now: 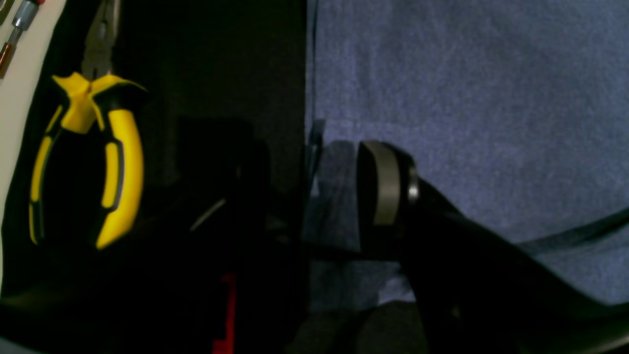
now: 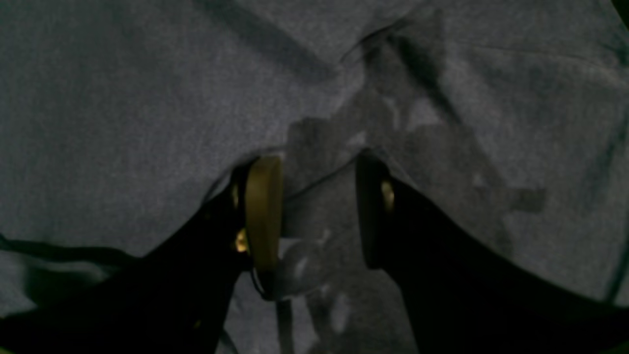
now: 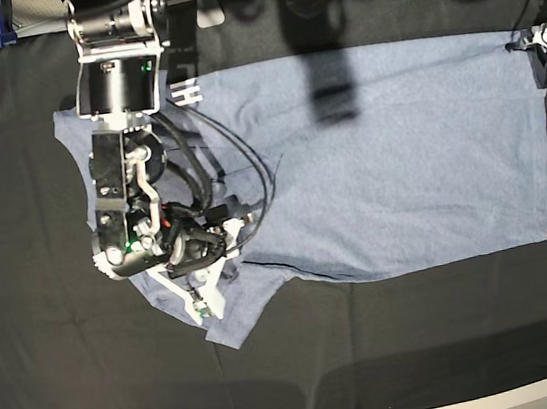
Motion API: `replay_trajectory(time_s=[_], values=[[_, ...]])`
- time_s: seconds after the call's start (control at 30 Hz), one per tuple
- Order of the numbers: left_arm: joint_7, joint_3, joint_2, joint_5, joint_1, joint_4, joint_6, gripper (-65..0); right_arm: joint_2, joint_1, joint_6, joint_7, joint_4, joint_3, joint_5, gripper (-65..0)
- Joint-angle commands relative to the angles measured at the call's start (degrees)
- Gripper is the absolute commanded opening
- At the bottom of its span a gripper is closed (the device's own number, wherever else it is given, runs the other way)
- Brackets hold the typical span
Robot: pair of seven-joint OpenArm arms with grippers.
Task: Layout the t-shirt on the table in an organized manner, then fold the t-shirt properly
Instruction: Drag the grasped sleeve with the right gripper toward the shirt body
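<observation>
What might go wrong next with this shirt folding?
1. The right pincer stands open over rumpled, layered cloth on the shirt; closing there may catch extra layers and leave the sleeve bunched.
2. The left pincer straddles the shirt's edge, one finger over the black table; it might miss the thin edge or pinch the table's cloth.
3. Yellow pliers lie near that edge, so the arm could bump them.

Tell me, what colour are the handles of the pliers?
The pliers have yellow handles with black parts, best seen in the left wrist view.
</observation>
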Motion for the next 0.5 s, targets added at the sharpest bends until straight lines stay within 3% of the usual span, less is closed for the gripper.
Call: replay_trajectory(time_s=[0.0, 0.17, 0.3, 0.47], values=[[-1.5, -0.6, -1.1, -0.5, -0.1, 0.9, 0.2, -38.4, 0.2, 1.7, -0.1, 0.8, 1.1, 0.6, 0.5, -40.9], [-1.5, -0.6, -1.1, -0.5, -0.1, 0.9, 0.2, -38.4, 2.0, 1.6, -2.7, 0.8, 1.1, 2.3, -3.4, -40.9], [-1.5, -0.6, -1.1, -0.5, -0.1, 0.9, 0.2, -38.4, 4.2, 1.0, -2.9, 0.8, 1.0, 3.7, -2.1, -40.9], [-1.6, -0.6, -1.1, -0.5, -0.1, 0.9, 0.2, -38.4, 4.6, -0.9, -2.8, 0.8, 1.0, 4.0, -1.1, -40.9]])
